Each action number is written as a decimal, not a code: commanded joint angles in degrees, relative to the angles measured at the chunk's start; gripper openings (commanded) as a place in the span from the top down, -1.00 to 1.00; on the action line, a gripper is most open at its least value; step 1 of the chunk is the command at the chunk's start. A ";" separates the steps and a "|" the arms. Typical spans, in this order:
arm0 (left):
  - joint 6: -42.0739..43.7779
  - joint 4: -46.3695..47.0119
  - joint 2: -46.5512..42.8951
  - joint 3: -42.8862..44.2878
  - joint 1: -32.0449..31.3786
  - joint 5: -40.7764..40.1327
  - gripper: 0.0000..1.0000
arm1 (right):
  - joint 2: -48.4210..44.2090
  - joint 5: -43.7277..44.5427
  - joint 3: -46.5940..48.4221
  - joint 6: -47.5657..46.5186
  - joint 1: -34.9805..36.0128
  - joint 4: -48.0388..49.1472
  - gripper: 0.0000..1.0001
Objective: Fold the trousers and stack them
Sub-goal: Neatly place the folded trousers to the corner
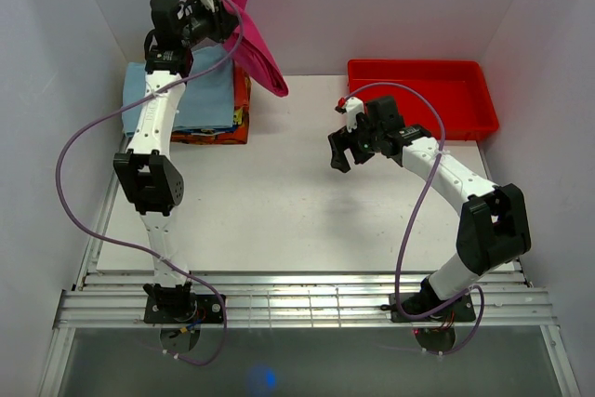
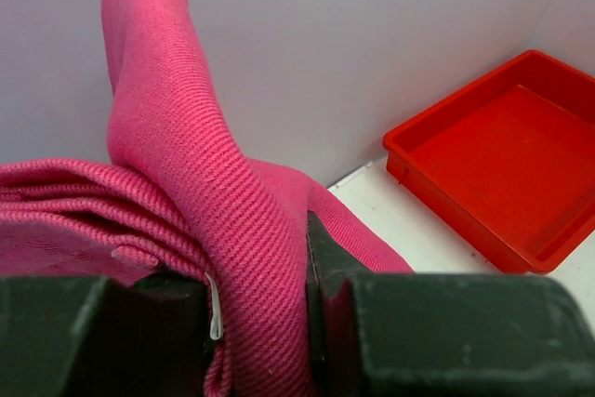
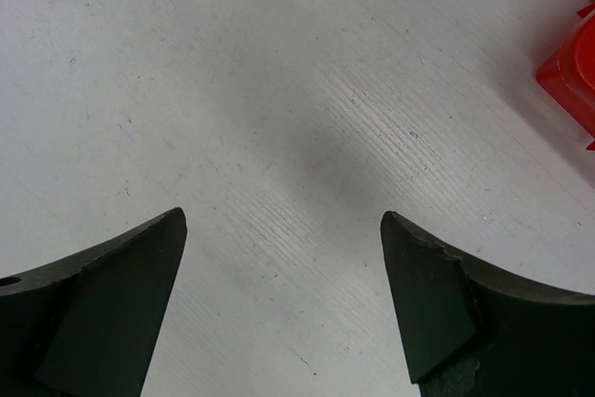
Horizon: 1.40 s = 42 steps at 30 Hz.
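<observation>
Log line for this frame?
left gripper: shut on trousers, held high | right gripper: open, empty, above table | red tray: empty

Left hand (image 1: 221, 8) holds trousers (image 1: 258, 48) aloft (draping down).

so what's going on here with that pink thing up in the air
The left fingers are clamped on the pink trousers, holding them bunched up in the air by the back wall, near a pile of folded clothes. The right fingers are open and empty over the table, close to the red tray. The trousers are not on the pile yet.
</observation>
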 commanded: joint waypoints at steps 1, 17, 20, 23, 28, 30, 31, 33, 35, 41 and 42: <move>-0.18 8.69 -3.41 3.83 1.21 3.26 1.00 | -1.07 -0.53 1.92 -0.68 -0.27 -0.22 -0.80; -5.36 14.58 -6.32 -8.48 18.17 16.79 1.00 | 0.86 -2.20 3.15 0.11 -0.19 -0.92 -0.80; -5.97 13.79 -5.44 -9.36 21.43 18.28 1.00 | 1.65 -2.64 3.85 0.38 -0.19 -1.27 -0.80; -4.76 13.79 -5.96 -14.52 23.54 16.98 1.00 | 2.18 -2.99 4.21 0.47 -0.27 -1.62 -0.80; -5.79 13.53 -4.21 -20.87 26.78 13.20 1.00 | 2.44 -3.08 4.03 0.29 -0.19 -2.06 -0.80; -7.64 12.31 -2.11 -22.01 28.02 9.52 0.95 | 2.36 -2.91 3.94 0.03 -0.27 -2.50 -0.80; -7.99 10.99 -1.31 -22.02 28.46 8.81 0.89 | 2.36 -2.82 3.94 -0.06 -0.27 -2.50 -0.80; -9.48 9.14 0.01 -22.71 29.60 5.83 0.80 | 2.18 -2.64 3.86 -0.32 -0.27 -2.59 -0.80; -10.19 8.70 0.19 -23.51 30.39 3.63 0.49 | 2.01 -2.64 3.77 -0.33 -0.27 -2.68 -0.80; -8.71 -5.70 4.41 -14.03 33.82 -0.16 -0.41 | 2.01 -2.91 4.47 -0.50 -0.27 -3.12 -0.80; -7.92 -9.03 4.32 -13.32 34.78 -0.25 -0.46 | 1.92 -2.99 4.47 -0.50 -0.27 -3.12 -0.80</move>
